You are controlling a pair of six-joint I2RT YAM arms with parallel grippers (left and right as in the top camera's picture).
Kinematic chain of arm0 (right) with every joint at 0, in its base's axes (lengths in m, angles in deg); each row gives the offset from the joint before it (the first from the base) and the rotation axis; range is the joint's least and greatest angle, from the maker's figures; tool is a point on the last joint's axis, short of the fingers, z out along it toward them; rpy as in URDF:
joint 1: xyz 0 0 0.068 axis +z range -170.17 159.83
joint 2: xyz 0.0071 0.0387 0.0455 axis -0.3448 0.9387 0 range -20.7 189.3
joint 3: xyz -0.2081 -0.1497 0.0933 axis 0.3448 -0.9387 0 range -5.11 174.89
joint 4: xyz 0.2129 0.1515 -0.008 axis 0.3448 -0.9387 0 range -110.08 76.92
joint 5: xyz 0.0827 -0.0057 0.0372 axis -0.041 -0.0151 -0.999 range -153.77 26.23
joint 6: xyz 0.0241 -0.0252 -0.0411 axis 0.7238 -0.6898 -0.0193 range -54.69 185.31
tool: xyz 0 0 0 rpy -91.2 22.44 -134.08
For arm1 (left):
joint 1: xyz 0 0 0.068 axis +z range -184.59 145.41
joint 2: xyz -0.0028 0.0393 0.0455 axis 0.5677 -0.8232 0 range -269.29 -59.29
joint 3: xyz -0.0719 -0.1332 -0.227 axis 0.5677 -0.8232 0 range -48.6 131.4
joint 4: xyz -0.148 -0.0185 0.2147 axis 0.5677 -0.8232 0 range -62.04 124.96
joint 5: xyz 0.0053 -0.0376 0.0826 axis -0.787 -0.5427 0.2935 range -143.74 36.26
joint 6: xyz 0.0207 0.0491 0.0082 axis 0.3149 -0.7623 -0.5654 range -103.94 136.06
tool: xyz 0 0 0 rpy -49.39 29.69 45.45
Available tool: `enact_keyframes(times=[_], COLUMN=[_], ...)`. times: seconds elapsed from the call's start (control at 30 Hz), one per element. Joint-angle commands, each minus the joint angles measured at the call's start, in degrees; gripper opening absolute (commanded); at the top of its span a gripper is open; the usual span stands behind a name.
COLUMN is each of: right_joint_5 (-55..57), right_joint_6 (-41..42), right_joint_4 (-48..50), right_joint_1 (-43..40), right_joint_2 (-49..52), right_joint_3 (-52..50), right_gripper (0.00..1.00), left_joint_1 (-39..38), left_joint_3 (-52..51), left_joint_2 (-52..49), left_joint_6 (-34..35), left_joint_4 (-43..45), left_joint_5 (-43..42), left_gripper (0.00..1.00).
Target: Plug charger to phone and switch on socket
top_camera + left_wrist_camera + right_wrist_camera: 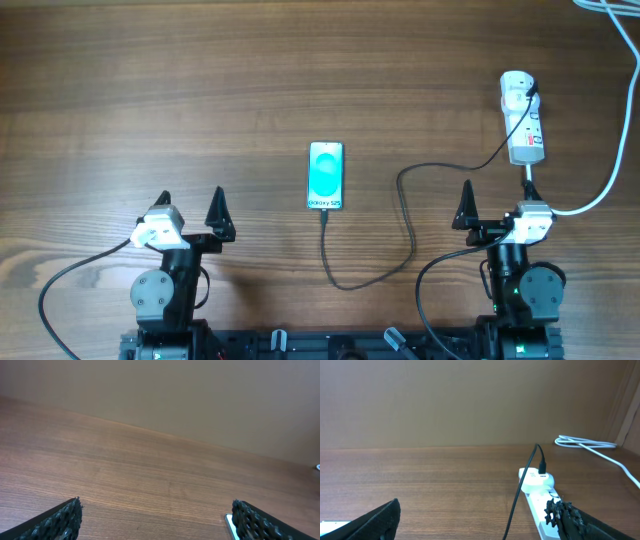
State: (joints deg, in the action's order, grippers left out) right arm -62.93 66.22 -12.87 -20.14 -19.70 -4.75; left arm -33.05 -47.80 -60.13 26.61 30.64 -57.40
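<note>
At our right gripper (497, 207): jaws spread wide with nothing between them, well above the near part of the table (150, 90).
At our left gripper (190, 210): jaws also spread wide and empty, well to the left of the phone (326, 175).
Just beyond our right gripper, the socket (523, 120): it lies lengthwise away from us with a black plug at its far end. We cannot read from any view whether its switch is on.
From that plug, the charger (405, 215): it loops across the table in front of our right arm and ends at the near edge of the phone. We cannot tell whether the tip is seated or only touching.
Between our arms, the phone: flat on the table, screen lit teal.
Far right, the white cable (600, 190): thicker, it sweeps in and passes close by our right gripper.
Risk, snag: we judge that a reach to the socket could catch the slack of the charger or the white cable, pulling the tip out or dragging the phone.
Risk, sliding strip: a sideways push at the switch may shove the socket along instead of flipping it.
Risk, unbraced phone: pressing the tip in with nothing behind the phone would push it away.
Risk, false finish: if we trust the tip unchecked, we may power a phone that is not connected.
</note>
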Motion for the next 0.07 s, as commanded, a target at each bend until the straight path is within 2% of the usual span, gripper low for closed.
enact_keyframes(times=[0.0,0.03], right_joint_5=[-1.0,-1.0], right_joint_6=[-0.8,-0.8], right_joint_4=[0.2,0.2], right_joint_1=[0.1,0.1], right_joint_2=[-0.7,-0.7], right_joint_3=[-0.1,-0.1], right_gripper=[1.0,1.0], left_joint_1=[-0.3,-0.3], left_joint_3=[-0.5,-0.5], left_joint_2=[0.7,0.7], left_joint_6=[-1.2,-1.2], left_joint_4=[0.0,0.0], left_joint_5=[1.0,1.0], left_gripper=[1.0,1.0])
